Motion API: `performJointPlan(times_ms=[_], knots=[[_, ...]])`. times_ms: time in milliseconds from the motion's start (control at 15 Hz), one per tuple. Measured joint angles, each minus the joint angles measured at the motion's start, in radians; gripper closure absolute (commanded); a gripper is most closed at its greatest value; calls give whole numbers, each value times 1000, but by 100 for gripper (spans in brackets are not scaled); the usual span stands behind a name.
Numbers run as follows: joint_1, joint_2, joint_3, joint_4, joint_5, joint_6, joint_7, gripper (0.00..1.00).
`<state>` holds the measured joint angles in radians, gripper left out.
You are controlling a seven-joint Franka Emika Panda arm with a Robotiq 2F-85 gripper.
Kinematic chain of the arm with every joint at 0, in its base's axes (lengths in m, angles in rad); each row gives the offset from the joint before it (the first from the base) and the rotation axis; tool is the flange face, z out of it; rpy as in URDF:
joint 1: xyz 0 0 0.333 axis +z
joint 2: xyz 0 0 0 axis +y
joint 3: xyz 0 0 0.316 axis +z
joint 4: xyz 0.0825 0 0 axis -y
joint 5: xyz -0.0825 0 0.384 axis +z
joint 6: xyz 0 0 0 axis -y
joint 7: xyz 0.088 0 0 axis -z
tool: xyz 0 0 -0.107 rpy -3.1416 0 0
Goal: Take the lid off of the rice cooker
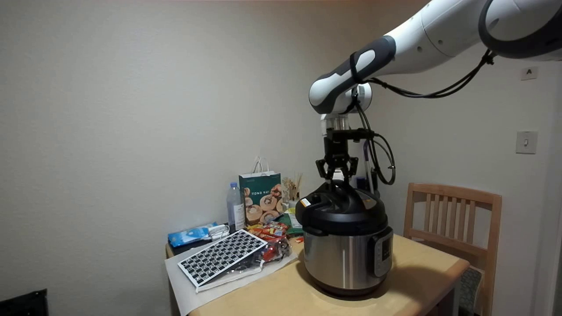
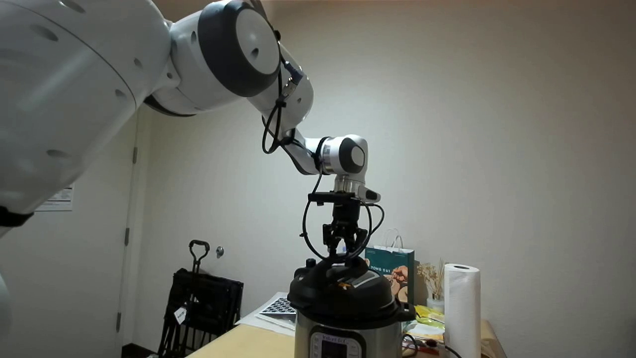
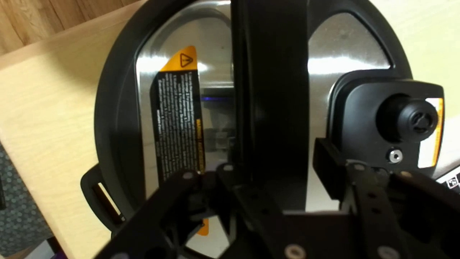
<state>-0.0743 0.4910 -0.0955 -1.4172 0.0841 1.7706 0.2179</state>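
Note:
The rice cooker (image 1: 338, 261) is a steel cylinder standing upright on the wooden table. Its round black lid (image 1: 342, 219) sits level on top, also visible in an exterior view (image 2: 343, 303). Across the lid runs a black raised handle (image 3: 276, 79). My gripper (image 1: 338, 181) points straight down over this handle, its fingers reaching to either side of it. In the wrist view the gripper (image 3: 282, 163) is open: a strip of steel shows between the handle and the right finger (image 3: 330, 172). Its left finger is close to the handle; dark on dark, contact there cannot be told.
A steam valve knob (image 3: 417, 120) rises near the right finger. Beside the cooker lie a checkered board (image 1: 224, 256) and snack packets (image 1: 270, 230). Behind stand a bottle (image 1: 235, 208), a green paper bag (image 1: 261, 199) and a paper towel roll (image 2: 462, 313). A chair (image 1: 491, 219) flanks the table (image 1: 421, 263).

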Motion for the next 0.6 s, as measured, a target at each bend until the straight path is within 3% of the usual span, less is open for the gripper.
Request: performJointPlan(times_ms=[200,267,333,467,533,600], knots=[[0,3,1,0,0,0,0,0],[0,3,2,0,0,0,0,8],[0,4,3,0,0,0,0,0],[1,4,3,1,0,0,0,12],[1,4,3,1,0,0,0,2],[1,4,3,1,0,0,0,4]])
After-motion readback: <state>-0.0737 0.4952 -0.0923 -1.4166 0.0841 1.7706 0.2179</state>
